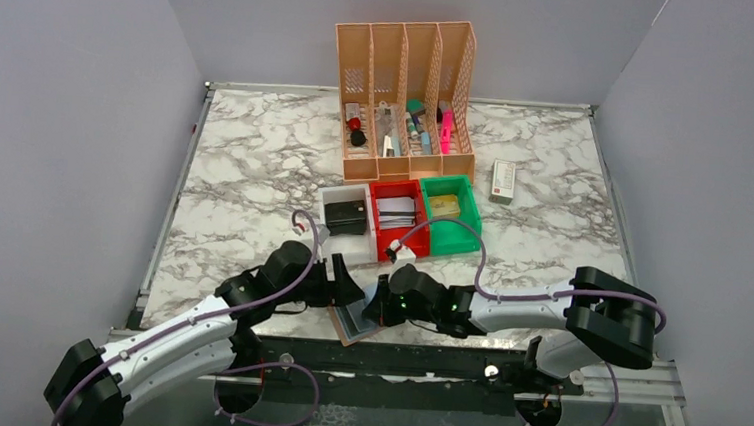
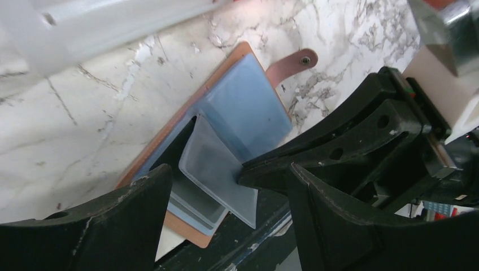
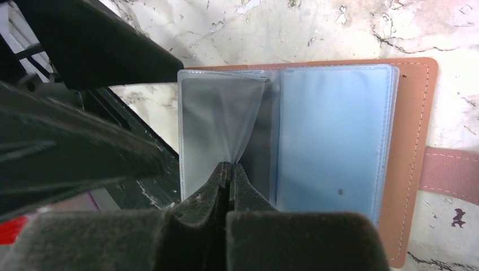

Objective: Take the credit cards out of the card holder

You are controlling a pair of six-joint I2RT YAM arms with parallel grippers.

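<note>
The tan-brown card holder lies open at the table's near edge, partly over the black rail. Its brown border shows in the left wrist view and the right wrist view. Bluish translucent pockets fill it. My right gripper is shut on the edge of one translucent leaf and holds it raised and bent. A dark card face shows beneath. My left gripper is open and empty, just above the holder's near end, next to the right gripper.
The holder's brown strap with a snap lies on the marble. Behind are white, red and green bins, an orange file rack and a small box. The black front rail runs under the holder.
</note>
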